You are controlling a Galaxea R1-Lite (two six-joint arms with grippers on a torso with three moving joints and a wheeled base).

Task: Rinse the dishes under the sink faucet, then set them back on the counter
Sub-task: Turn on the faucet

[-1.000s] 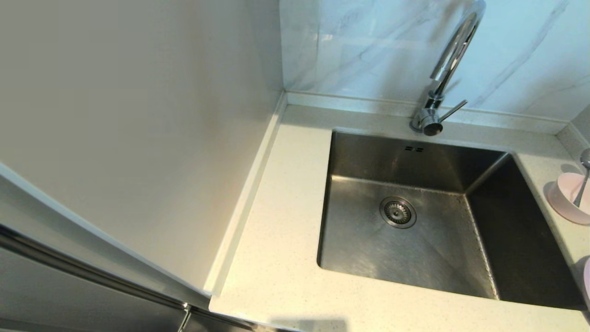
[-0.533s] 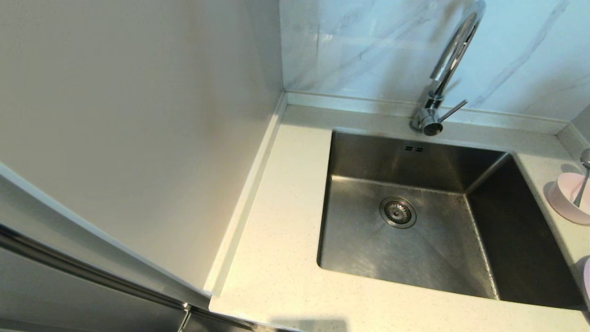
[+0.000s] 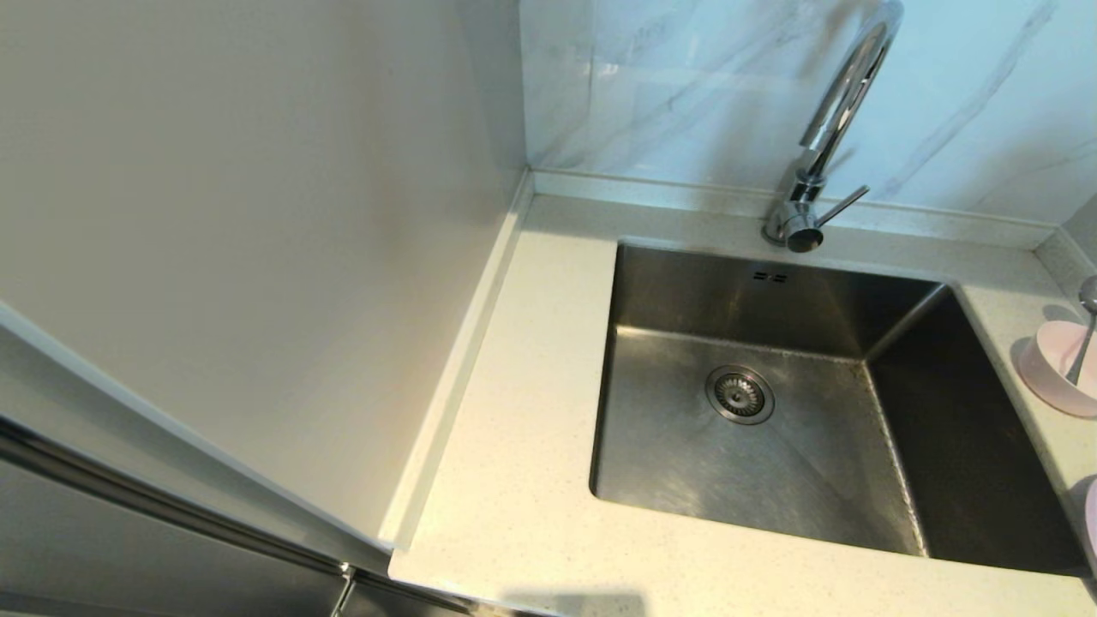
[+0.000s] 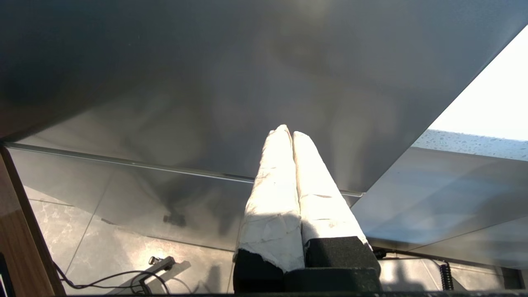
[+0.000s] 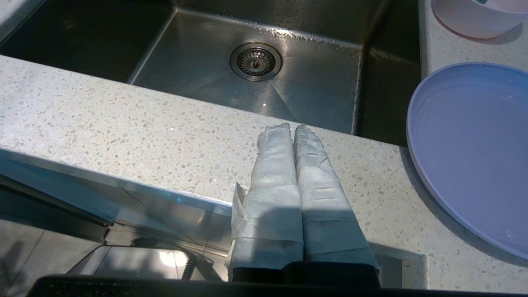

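Observation:
The steel sink [image 3: 806, 480] lies empty, its round drain strainer [image 3: 740, 394] in the middle, and the chrome faucet [image 3: 836, 111] rises behind it. On the counter [image 3: 514, 480] right of the basin stands the pink bowl [image 3: 1052, 364] with the spoon [image 3: 1082, 338] leaning in it. The lavender plate [image 5: 474, 152] lies nearer the front; only its edge [image 3: 1091, 518] shows in the head view. My right gripper [image 5: 291, 127] is shut and empty over the counter's front strip, left of the plate. My left gripper [image 4: 288, 131] is shut and empty, parked low beside a grey cabinet panel.
A tall pale side panel [image 3: 257, 257] walls off the counter's left. The marbled wall panel [image 3: 686, 86] stands behind the faucet. Below the left gripper are floor tiles with a cable [image 4: 111, 278].

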